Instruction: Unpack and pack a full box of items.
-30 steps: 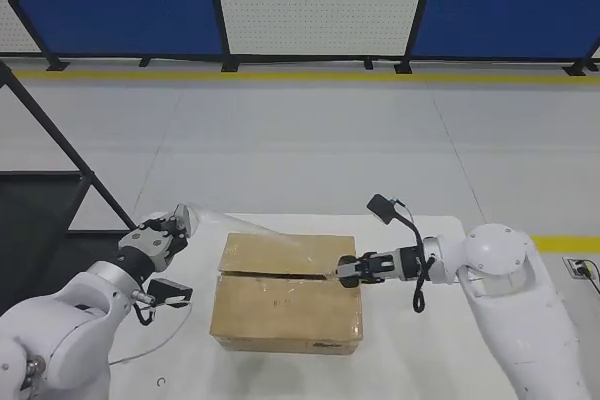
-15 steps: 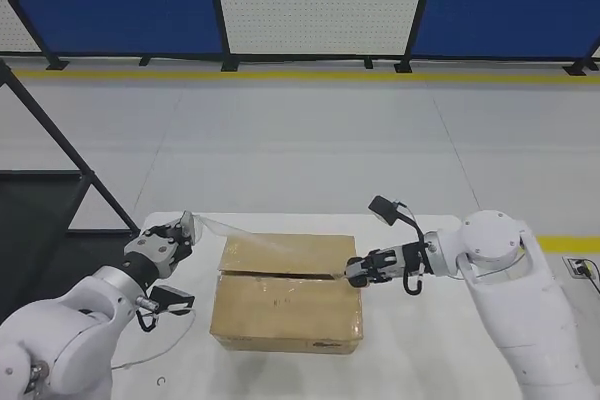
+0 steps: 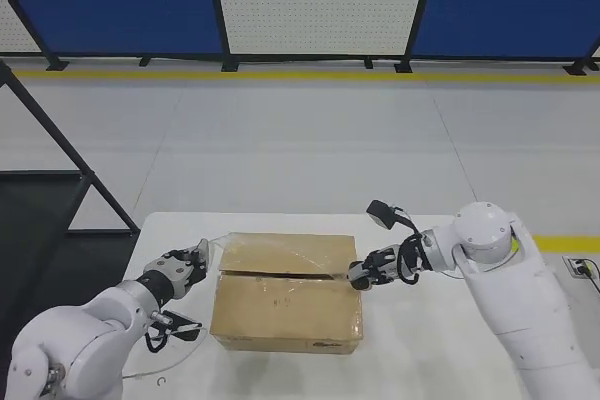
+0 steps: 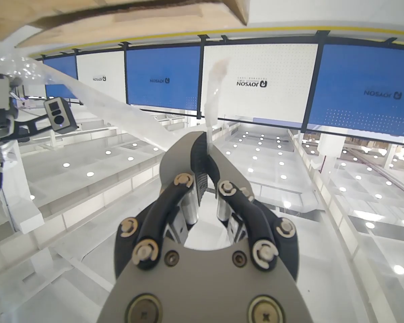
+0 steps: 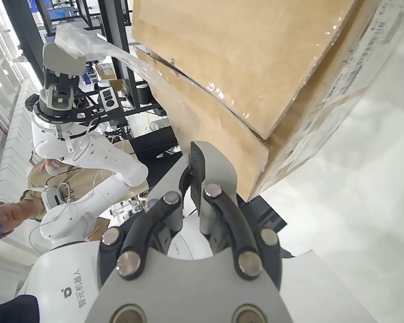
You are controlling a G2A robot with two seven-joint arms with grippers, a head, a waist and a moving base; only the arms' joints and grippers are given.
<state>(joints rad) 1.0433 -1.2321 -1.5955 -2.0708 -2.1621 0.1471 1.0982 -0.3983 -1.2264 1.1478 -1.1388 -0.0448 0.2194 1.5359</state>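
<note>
While the left gripper point(image 4: 205, 139) is clamped shut on the clear tape strip point(image 4: 104, 102), which stretches from its grip across the back flap of the box point(image 3: 285, 300) to the far end of the seam, the pull is best kept low along the seam and steady, lest the film tear. The right gripper point(image 5: 192, 156) sits closed at the opposite seam end. Whether it pinches anything, I cannot tell; it likely should brace the box.

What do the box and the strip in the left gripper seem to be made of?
Box: cardboard, likely corrugated, matte brown; the flaps show a thick raw edge. Strip: probably clear plastic tape, glossy; the background shows through it and it glints.
</note>
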